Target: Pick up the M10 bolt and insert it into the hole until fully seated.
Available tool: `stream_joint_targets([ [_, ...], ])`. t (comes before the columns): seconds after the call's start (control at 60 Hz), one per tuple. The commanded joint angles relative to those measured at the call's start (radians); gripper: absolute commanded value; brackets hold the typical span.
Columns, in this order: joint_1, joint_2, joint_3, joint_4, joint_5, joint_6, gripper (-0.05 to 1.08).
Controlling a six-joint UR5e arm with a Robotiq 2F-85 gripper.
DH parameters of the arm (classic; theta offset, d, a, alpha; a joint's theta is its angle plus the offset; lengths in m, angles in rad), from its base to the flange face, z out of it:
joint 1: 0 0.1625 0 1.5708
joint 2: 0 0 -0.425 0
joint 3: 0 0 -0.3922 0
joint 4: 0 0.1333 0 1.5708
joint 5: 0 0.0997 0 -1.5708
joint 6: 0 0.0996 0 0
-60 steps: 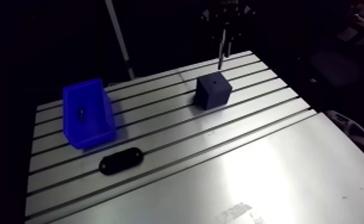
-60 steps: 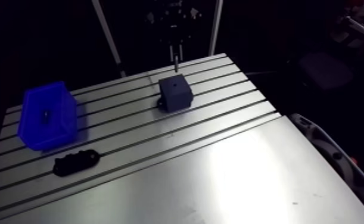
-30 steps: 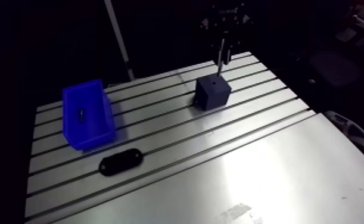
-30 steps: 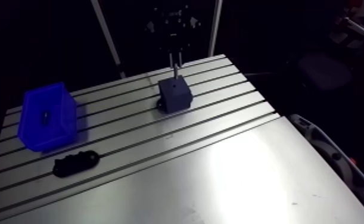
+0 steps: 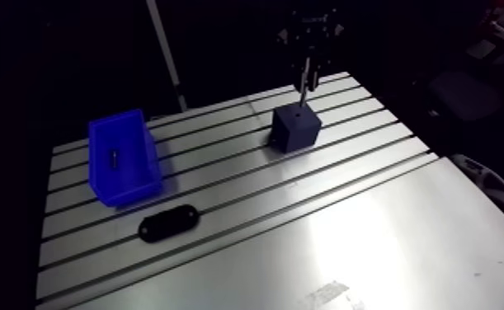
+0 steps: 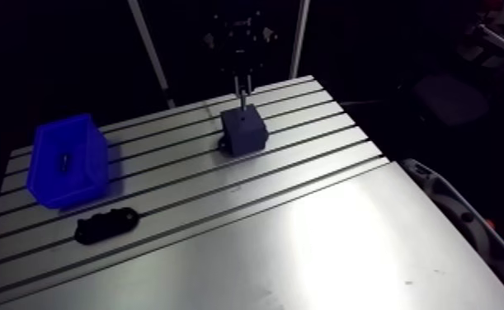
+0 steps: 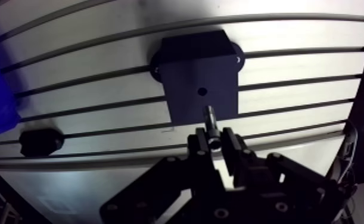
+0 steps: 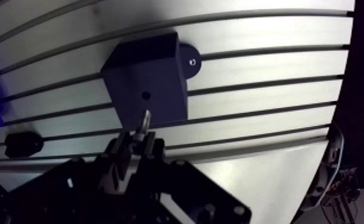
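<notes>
Fingers [image 7: 199, 145] of gripper [image 7: 215, 138] clamp M10 bolt [image 7: 210, 119], long axis vertical over block [image 7: 184, 65]. I judge tip lies gripper-side of hole [image 7: 202, 92]: small shift ahead, then straight down.

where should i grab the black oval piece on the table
Across its narrow middle, straight down from above. The oval piece lies flat and low on the table, so its two long sides likely give the jaws, now holding the bolt, the best opposed faces.

Bolt [image 7: 210, 121] head hidden between jaws; speck [image 5: 113, 157] in blue bin [image 5: 133, 188] perhaps fastener.
</notes>
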Motion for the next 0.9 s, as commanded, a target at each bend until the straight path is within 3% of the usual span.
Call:
stream_joint_targets([
  [0.017,0.001,0.002,-0.001,-0.003,0.001,0.0,1.08],
  [0.9,-0.002,0.017,-0.001,-0.019,0.007,-0.003,1.08],
])
